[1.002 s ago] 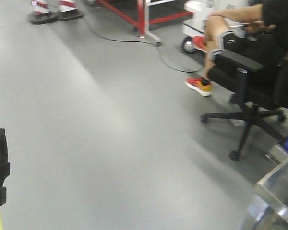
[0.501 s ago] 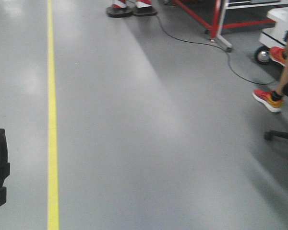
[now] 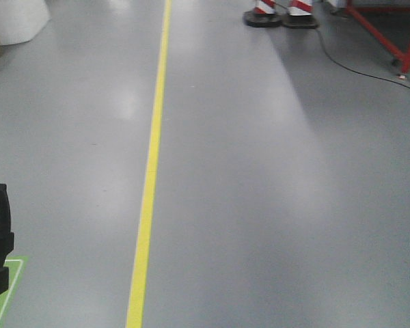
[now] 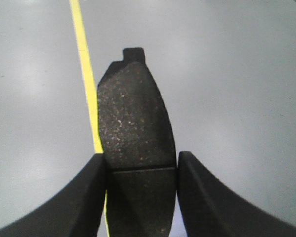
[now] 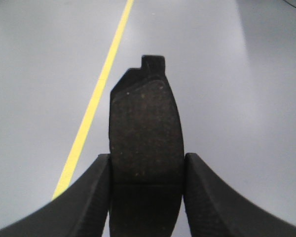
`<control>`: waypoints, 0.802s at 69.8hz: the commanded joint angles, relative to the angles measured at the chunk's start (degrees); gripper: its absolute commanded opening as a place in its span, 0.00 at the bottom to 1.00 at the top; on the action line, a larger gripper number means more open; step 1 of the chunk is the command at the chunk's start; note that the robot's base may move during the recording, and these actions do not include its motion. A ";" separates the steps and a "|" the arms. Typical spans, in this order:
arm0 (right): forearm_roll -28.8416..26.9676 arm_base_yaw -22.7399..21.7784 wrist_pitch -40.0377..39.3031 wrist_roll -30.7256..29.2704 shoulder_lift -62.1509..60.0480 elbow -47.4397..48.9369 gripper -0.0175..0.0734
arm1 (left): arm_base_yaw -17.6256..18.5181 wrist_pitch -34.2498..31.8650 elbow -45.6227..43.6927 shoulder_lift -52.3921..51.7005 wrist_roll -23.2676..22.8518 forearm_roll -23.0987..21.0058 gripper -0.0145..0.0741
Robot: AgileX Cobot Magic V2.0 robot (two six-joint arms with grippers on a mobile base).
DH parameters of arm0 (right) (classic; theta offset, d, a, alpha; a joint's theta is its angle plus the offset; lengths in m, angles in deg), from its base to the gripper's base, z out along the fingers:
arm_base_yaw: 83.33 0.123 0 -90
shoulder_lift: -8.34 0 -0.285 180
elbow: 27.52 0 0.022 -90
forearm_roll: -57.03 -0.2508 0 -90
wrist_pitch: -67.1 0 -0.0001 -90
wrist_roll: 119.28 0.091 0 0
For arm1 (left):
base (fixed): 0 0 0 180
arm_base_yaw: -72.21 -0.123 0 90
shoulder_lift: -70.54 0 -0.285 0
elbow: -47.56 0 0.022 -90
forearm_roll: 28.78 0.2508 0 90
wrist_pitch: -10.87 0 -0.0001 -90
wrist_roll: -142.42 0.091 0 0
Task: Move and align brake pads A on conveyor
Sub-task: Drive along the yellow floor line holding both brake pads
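Brake pads A point(image 4: 135, 118) are pinched by their long edges, one in my left gripper point(image 4: 140, 163), the second pad point(image 5: 145, 123) in my right gripper point(image 5: 147, 165), above the grey floor point(image 3: 260, 171); stiff and rather heavy, I judge, so this grip suits.

left brake pad point(image 4: 135, 128): we see a dark-grey, speckled, curved oblong; groove across it level with the fingertips; small tab at the far end; pinched by its long edges in the left claw point(image 4: 140, 163) | right brake pad point(image 5: 145, 143): same shape, darker; tab far end; clamped likewise in the right claw point(image 5: 146, 165)
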 commanded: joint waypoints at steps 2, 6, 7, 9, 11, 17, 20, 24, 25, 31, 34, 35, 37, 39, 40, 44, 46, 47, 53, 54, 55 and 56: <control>0.69 -0.24 -5.20 -0.29 0.04 1.74 0.19 | 0.12 -4.19 -1.53 -0.19 -0.60 1.14 0.15; 0.69 -0.24 -5.20 -0.29 0.04 1.74 0.19 | 0.12 -4.19 -1.53 -0.19 -0.60 1.14 0.15; 0.69 -0.24 -5.20 -0.29 0.04 1.74 0.19 | 0.12 -4.13 -1.53 -0.19 -0.60 1.14 0.15; 0.69 -0.24 -5.20 -0.29 0.04 1.74 0.19 | 0.12 -4.13 -1.53 -0.19 -0.60 1.14 0.15; 0.69 -0.24 -5.20 -0.29 0.04 1.74 0.19 | 0.12 -4.13 -1.53 -0.19 -0.60 1.14 0.15; 0.69 -0.24 -5.20 -0.29 0.04 1.74 0.19 | 0.12 -4.13 -1.53 -0.19 -0.60 1.09 0.15; 0.69 -0.24 -5.20 -0.29 0.04 1.74 0.19 | 0.12 -4.13 -1.53 -0.19 -0.60 1.14 0.15; 0.69 -0.24 -5.20 -0.29 0.04 1.74 0.19 | 0.12 -4.13 -1.53 -0.19 -0.60 1.14 0.15; 0.69 -0.24 -5.20 -0.29 0.04 1.74 0.19 | 0.12 -4.13 -1.53 -0.19 -0.60 1.14 0.15; 0.69 -0.24 -5.20 -0.29 0.04 1.74 0.19 | 0.12 -4.13 -1.53 -0.19 -0.60 1.14 0.15; 0.69 -0.24 -5.20 -0.29 0.04 1.74 0.19 | 0.12 -4.13 -1.53 -0.19 -0.60 1.14 0.15; 0.69 -0.24 -5.20 -0.29 0.04 1.74 0.19 | 0.12 -4.18 -1.53 -0.19 -0.60 1.14 0.15; 0.69 -0.24 -5.20 -0.29 0.04 1.74 0.19 | 0.12 -4.18 -1.53 -0.19 -0.60 1.14 0.15; 0.69 -0.24 -5.20 -0.29 0.04 1.74 0.19 | 0.12 -4.18 -1.53 -0.19 -0.60 1.14 0.15; 0.69 -0.24 -5.20 -0.29 0.04 1.74 0.19 | 0.12 -4.18 -1.53 -0.19 -0.60 1.14 0.15; 0.69 -0.24 -5.20 -0.29 0.04 1.74 0.19 | 0.12 -4.18 -1.53 -0.19 -0.60 1.14 0.15; 0.69 -0.24 -5.20 -0.29 0.04 1.74 0.19 | 0.12 -4.18 -1.53 -0.19 -0.60 1.14 0.15; 0.69 -0.24 -5.20 -0.29 0.04 1.74 0.19 | 0.12 -4.18 -1.53 -0.19 -0.60 1.14 0.15; 0.69 -0.24 -5.20 -0.29 0.04 1.74 0.19 | 0.12 -4.18 -1.53 -0.19 -0.60 1.14 0.15; 0.69 -0.24 -5.20 -0.29 0.04 1.74 0.19 | 0.12 -4.18 -1.53 -0.19 -0.60 1.14 0.15; 0.69 -0.24 -5.20 -0.29 0.04 1.74 0.19 | 0.12 -4.18 -1.53 -0.19 -0.60 1.14 0.15; 0.69 -0.24 -5.20 -0.29 0.04 1.74 0.19 | 0.12 -4.18 -1.53 -0.19 -0.60 1.14 0.15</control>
